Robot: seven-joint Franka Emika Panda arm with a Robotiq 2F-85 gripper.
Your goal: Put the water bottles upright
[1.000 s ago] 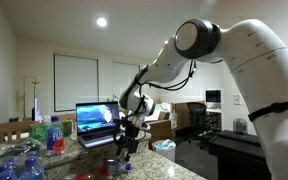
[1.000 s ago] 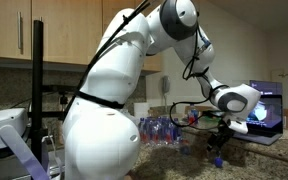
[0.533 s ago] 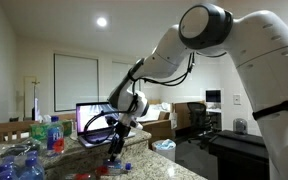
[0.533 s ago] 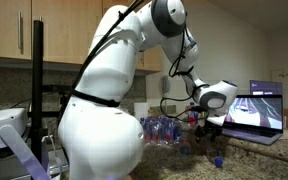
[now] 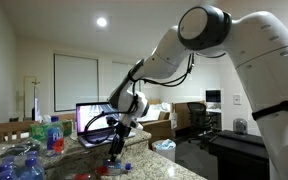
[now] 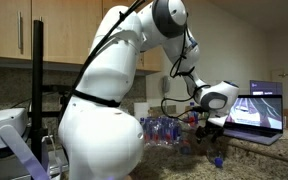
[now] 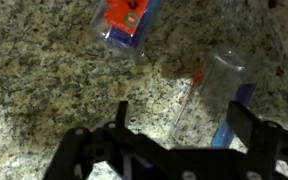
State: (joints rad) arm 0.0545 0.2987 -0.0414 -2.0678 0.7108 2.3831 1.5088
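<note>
Bottles lie on the granite counter [image 7: 44, 80]: a clear bottle [image 7: 220, 88] with a blue band appears to rest on its side just ahead of the pincer [image 7: 184, 135], nearer one finger than the other, and a red-labelled bottle [image 7: 124, 22] lies farther ahead. The pincer stands wide open, gripping nothing. Within the last second the arm swung away from the laptop [image 5: 94, 120] and slightly up, then slowed. The clear bottle looks like the chosen target, and neither one is upright yet.
</note>
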